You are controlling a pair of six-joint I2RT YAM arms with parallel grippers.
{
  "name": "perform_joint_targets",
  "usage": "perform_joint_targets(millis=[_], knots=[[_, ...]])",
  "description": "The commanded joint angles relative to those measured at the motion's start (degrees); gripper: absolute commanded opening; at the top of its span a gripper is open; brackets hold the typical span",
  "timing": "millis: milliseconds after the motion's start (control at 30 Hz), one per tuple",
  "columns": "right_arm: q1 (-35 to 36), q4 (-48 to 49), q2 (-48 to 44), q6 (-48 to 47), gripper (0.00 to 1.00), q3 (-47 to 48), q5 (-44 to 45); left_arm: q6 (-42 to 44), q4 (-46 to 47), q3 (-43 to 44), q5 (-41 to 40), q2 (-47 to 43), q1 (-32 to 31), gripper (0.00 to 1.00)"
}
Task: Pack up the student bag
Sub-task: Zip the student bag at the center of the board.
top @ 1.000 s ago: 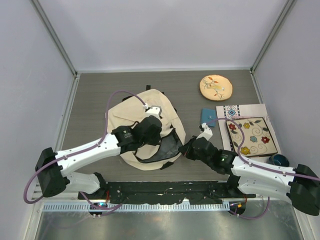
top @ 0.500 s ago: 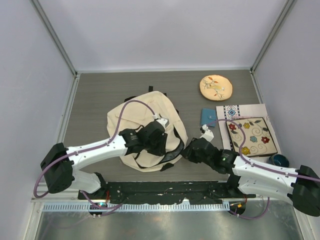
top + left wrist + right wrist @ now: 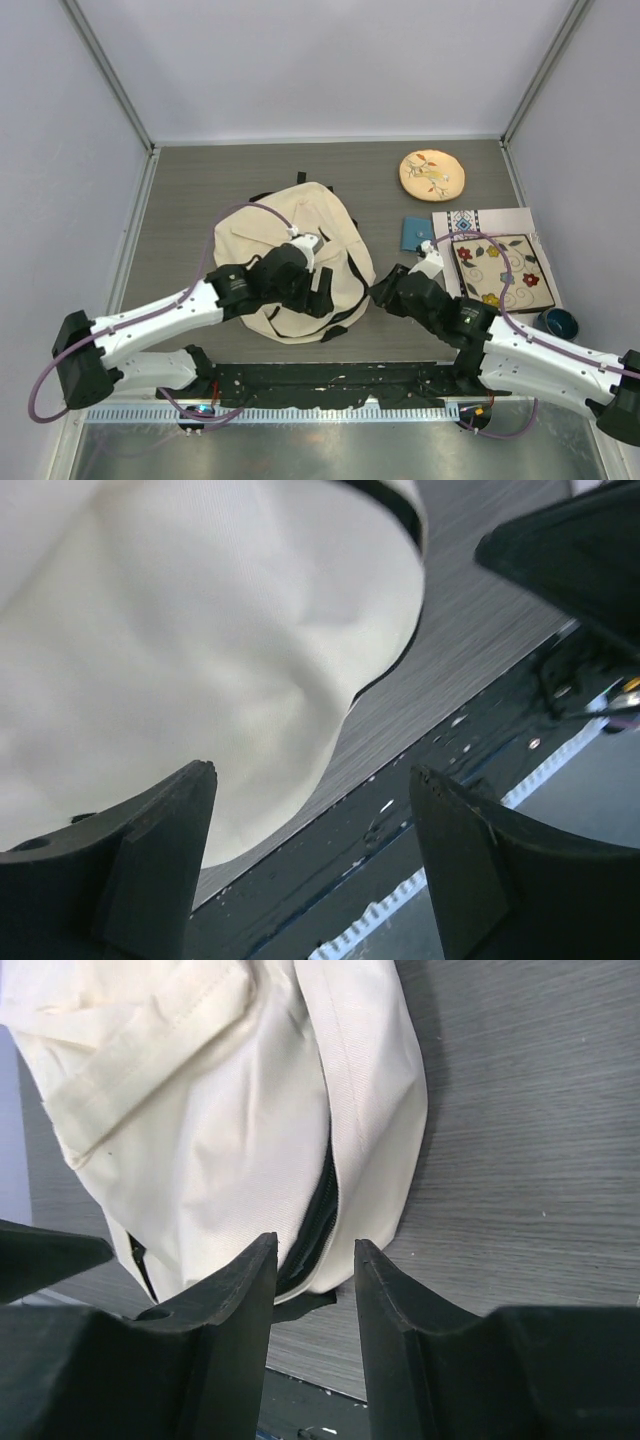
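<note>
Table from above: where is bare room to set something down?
Bare table lies left of the student bag up to the wall, and beyond it, left of the round disc. The right is crowded: disc, blue card, floral mat.

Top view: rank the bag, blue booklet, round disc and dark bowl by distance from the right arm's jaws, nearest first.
1. bag: directly left, its right edge right at them.
2. blue booklet: just beyond, slightly to the right.
3. round disc: farther back, on the right.
4. dark bowl: far right, near edge.
</note>
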Motion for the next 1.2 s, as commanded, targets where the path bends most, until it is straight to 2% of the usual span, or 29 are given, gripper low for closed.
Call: perform_joint_targets(millis=[0, 67, 200, 300, 400, 533, 667, 767, 833, 867, 900, 967, 1000, 1067, 1167], knots=[[0.2, 3.4, -2.3, -1.0, 0.42, 1.9, 2.8, -3.3, 8.8, -0.9, -6.7, -6.3, 0.4, 0.84], [0.2, 7.6, -1.4, -1.6, 0.42, 1.3, 1.9, -3.5, 11.4, -1.0, -7.0, -5.6, 0.5, 0.87], [0.2, 12.1, 2.9, -2.8, 0.41, 2.6, 1.3, -3.6, 11.1, 1.0, -5.3, 3.4, 0.6, 0.87], [0.1, 14.3, 7.9, -3.2, 0.4, 3.9, -0.1, -5.1, 12.6, 0.6, -2.2, 9.6, 0.6, 0.82], [0.1, 14.8, 12.6, -2.4, 0.37, 3.4, -1.1, -8.0, 15.2, -1.3, -0.7, 12.2, 0.6, 0.77], [0.0, 11.5, 14.2, -1.7, 0.31, 2.4, -0.4, -9.6, 15.0, -3.8, -2.9, 8.8, 0.6, 0.77], [-0.2, 5.0, 10.2, -3.6, 0.32, 2.6, 6.9, -7.9, 10.6, -3.6, -7.5, 2.2, 0.6, 0.8], [-0.8, 2.1, 7.1, -5.8, 0.36, 3.7, 9.3, -6.9, 5.3, -1.4, -12.3, -2.6, 0.6, 0.83], [-1.2, 1.6, 6.2, -6.6, 0.45, 4.1, 9.2, -6.1, 0.9, 0.1, -16.7, -4.4, 0.7, 0.86], [-1.5, 1.7, 5.7, -6.6, 0.53, 4.3, 8.8, -5.8, -0.2, 1.1, -18.3, -5.5, 0.6, 0.87], [-1.8, 1.7, 5.6, -6.5, 0.65, 4.4, 7.6, -5.9, -1.2, 1.2, -19.7, -7.7, 0.6, 0.9], [-2.0, 2.5, 5.9, -5.8, 0.71, 4.5, 6.0, -6.3, -3.3, 0.7, -24.3, -10.2, 0.7, 0.93], [-2.1, 2.8, 6.0, -5.2, 0.76, 4.3, 4.1, -6.8, -4.2, 0.4, -25.9, -12.5, 0.7, 0.99], [-2.3, 5.1, 6.6, -3.8, 0.79, 3.3, 1.6, -9.4, -7.5, -1.2, -30.1, -14.3, 1.2, 1.0], [-2.5, 8.0, 7.6, -1.5, 0.81, 1.5, -2.3, -12.8, -10.8, -3.4, -31.4, -17.7, 2.7, 0.99]])
